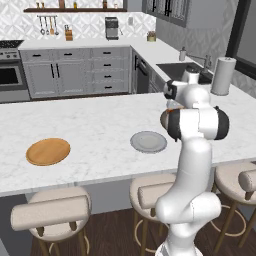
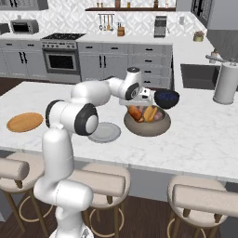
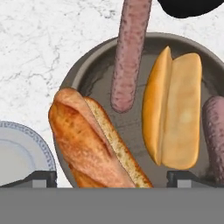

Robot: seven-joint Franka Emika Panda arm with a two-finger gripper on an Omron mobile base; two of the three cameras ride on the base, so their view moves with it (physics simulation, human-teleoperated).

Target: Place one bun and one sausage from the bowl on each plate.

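White marble counter (image 2: 204,135) bears the speckled bowl (image 3: 92,74) of split golden buns (image 3: 175,109) beneath the hand (image 3: 112,177), fingers apart.

- Left base view looks from behind the arm's left, forward and down over the tabletop (image 1: 100,130), fairly far off.
- Right base view looks likewise from the right; both share the tabletop and the grey plate (image 1: 148,142).
- Hand view looks straight down, close over the bowl (image 3: 94,65).
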